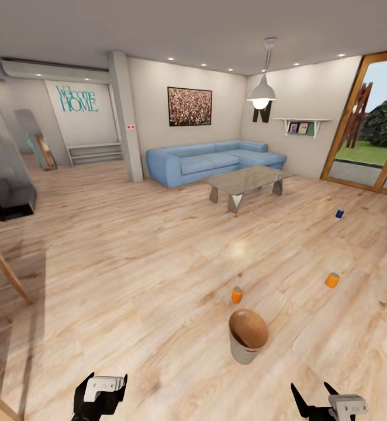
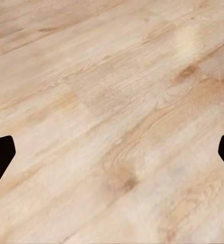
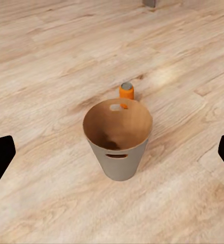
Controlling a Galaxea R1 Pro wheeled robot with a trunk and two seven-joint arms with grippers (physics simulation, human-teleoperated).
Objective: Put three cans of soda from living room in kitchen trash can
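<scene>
My left gripper (image 1: 100,393) hangs low with its jaws spread and empty over bare floor (image 1: 129,263). Ahead, the bin (image 1: 248,336) stands upright on the floor, mouth open, nothing inside. One orange can (image 1: 237,294) sits upright just behind it, handy for a first pick. Further right stand the second orange can (image 1: 332,280) and, near the glass doors (image 1: 372,128), the blue can (image 1: 339,214). My right gripper (image 1: 316,399) is spread wide too, facing the bin.
</scene>
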